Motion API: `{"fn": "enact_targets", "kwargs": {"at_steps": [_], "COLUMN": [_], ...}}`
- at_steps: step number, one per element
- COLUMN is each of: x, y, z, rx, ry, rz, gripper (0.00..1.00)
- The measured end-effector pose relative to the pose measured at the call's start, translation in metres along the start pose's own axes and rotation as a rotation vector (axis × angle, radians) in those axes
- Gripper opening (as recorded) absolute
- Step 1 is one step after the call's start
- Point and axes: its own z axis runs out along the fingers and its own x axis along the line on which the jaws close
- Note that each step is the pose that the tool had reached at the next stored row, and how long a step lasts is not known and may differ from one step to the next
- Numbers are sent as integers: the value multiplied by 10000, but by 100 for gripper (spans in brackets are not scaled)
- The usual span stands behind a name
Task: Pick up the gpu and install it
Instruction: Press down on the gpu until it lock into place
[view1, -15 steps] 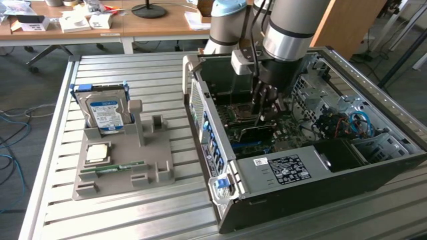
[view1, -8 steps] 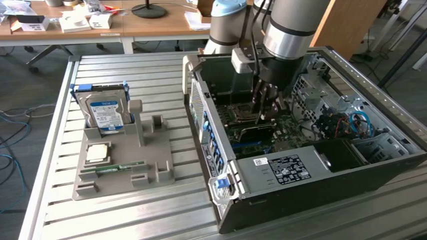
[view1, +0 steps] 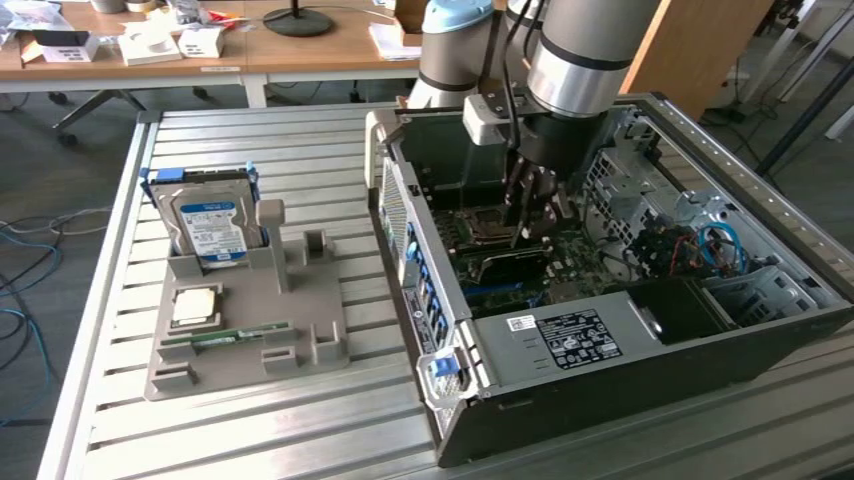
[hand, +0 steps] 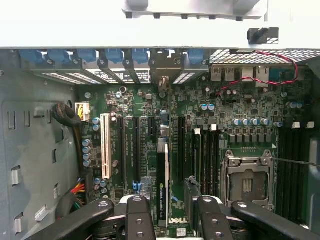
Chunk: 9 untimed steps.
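Observation:
The gpu (hand: 162, 182) is a thin dark card seen edge-on, standing upright on the green motherboard (hand: 240, 107) in line with a long slot. Its far end reaches the metal bracket (hand: 163, 70) at the case's rear openings. My gripper (hand: 170, 212) straddles the card's near end, fingers (hand: 137, 215) on either side. The jaws stand apart, with bare board showing between the card and one finger. In the exterior view my gripper (view1: 537, 225) reaches down into the open computer case (view1: 601, 345).
A grey parts tray (view1: 314, 345) at the exterior view's left holds a silver hard drive (view1: 211, 225), a processor chip (view1: 196, 303) and a green memory stick (view1: 240, 335). Near the card are a white slot (hand: 105, 145), the processor socket (hand: 248, 182) and red wires (hand: 260, 80).

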Motion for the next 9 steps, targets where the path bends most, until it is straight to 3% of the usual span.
{"fn": "enact_targets", "kwargs": {"at_steps": [9], "x": [0], "y": [0], "z": [0], "rx": [-1], "ry": [0], "rz": [0], "gripper": [38]}}
